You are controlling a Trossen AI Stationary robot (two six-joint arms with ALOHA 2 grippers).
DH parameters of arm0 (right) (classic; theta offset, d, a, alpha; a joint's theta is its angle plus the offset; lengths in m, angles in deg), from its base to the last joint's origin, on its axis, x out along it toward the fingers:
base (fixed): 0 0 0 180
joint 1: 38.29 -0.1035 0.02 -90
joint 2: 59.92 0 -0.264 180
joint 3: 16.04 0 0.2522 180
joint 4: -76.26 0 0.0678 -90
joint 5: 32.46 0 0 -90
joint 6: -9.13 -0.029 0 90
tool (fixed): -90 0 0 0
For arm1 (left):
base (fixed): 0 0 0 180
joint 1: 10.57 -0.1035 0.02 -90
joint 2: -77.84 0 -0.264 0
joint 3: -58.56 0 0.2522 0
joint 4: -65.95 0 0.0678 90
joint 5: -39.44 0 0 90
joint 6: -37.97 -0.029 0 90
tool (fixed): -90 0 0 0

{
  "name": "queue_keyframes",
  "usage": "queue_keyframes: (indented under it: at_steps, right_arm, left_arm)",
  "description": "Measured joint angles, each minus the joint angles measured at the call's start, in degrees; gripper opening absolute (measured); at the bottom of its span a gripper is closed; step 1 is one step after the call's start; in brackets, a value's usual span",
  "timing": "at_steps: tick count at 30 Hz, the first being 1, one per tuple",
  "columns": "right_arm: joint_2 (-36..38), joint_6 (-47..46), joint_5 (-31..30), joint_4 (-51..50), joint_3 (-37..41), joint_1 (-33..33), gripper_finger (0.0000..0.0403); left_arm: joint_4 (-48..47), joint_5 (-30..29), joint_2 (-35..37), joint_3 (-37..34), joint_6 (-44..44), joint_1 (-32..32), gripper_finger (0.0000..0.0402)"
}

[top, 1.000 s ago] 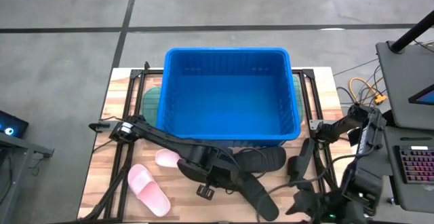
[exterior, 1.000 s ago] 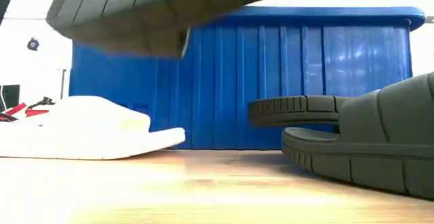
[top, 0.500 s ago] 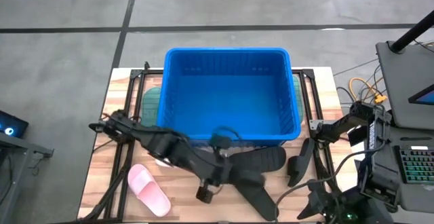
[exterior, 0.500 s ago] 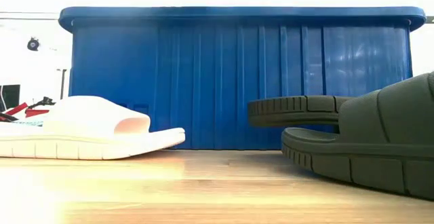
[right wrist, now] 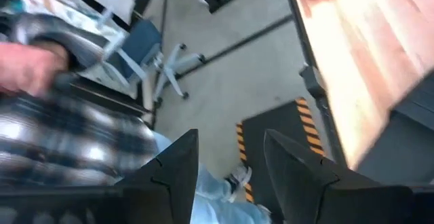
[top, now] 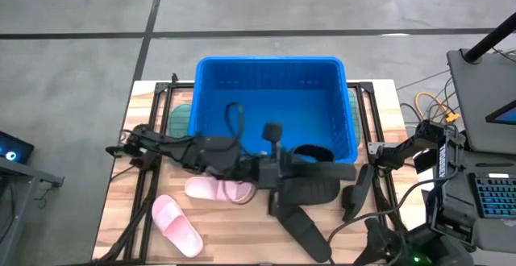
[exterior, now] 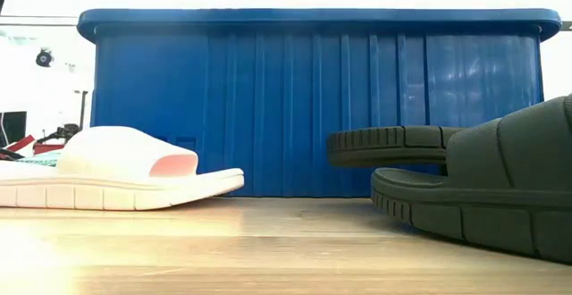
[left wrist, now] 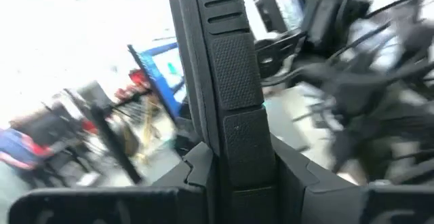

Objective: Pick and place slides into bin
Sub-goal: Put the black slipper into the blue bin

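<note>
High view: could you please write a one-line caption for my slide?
Left gripper carries a black slide over the near rim of the blue bin; two pink slides wait on the table.

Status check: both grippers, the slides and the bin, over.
Left gripper shut on a black slide, at the bin's near wall. Right gripper open, parked off the table. Two pink slides, three black on the table. Nothing blocking.
</note>
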Motion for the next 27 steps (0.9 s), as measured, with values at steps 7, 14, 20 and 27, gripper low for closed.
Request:
queue_keyframes:
  at_steps: [7, 14, 20, 27]
  right_arm:
    - [0.79, -0.41, -6.4, 0.7, 0.02, -1.44, 0.0123]
    - [-0.12, -1.99, -10.37, -14.5, -7.23, -1.9, 0.0043]
    - [-3.53, -3.15, -12.87, -34.5, -20.98, -1.88, 0.001]
    - [-3.37, 1.97, -19.6, -40.71, -25.41, -1.52, 0.0008]
  left_arm:
    - [1.54, 0.25, -1.81, -1.18, -9.92, -0.99, 0.0069]
    - [0.18, 0.36, -1.54, -1.29, -11.59, -2.2, 0.0069]
    - [-0.14, 5.21, -0.94, -1.29, -11.83, -6.1, 0.0069]
    - [7.11, 8.16, -1.25, -1.29, -15.85, -11.01, 0.0068]
